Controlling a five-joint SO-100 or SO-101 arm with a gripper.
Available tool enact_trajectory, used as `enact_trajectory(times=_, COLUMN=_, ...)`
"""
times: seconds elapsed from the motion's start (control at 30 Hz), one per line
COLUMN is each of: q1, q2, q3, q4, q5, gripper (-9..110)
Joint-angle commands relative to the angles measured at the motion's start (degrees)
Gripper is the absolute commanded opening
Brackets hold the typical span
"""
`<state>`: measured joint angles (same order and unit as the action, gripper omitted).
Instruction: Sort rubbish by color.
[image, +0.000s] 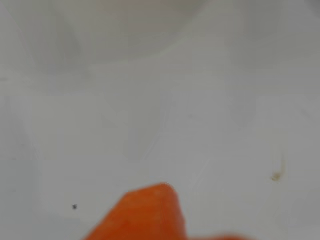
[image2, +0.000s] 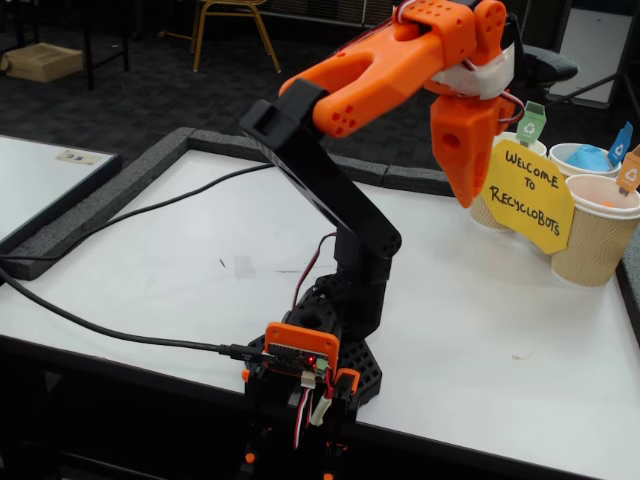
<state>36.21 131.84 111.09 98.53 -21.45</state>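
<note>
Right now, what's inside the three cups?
In the fixed view, the middle cup holds a light blue wad. The right cup has something orange in it; the gripper and yellow sign cover the left one.

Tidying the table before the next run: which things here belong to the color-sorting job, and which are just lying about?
Job:
light blue crumpled wad in the middle paper cup
three beige flagged paper cups
orange claw

Lying about:
yellow "Welcome to Recyclobots" sign
black cable
</note>
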Motion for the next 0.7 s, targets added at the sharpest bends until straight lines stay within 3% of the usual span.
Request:
enact_trajectory(times=0.0, q1=-8.96, q2=2.90, q3=-1.14, q4=-3.08, q5=0.18, gripper=0)
enact_trajectory(times=0.27, q1=-25.05, q2=12.48, q3=7.29, q4=-10.55, q5=0.70, gripper=0)
enact_trajectory(times=0.5, q1=-28.04, q2=29.27, q3=22.06, q4=-15.21, q5=0.09, gripper=0)
enact_trajectory(times=0.67, q1=-32.52, q2=33.31, q3=23.82, q4=-15.47, q5=0.00, gripper=0)
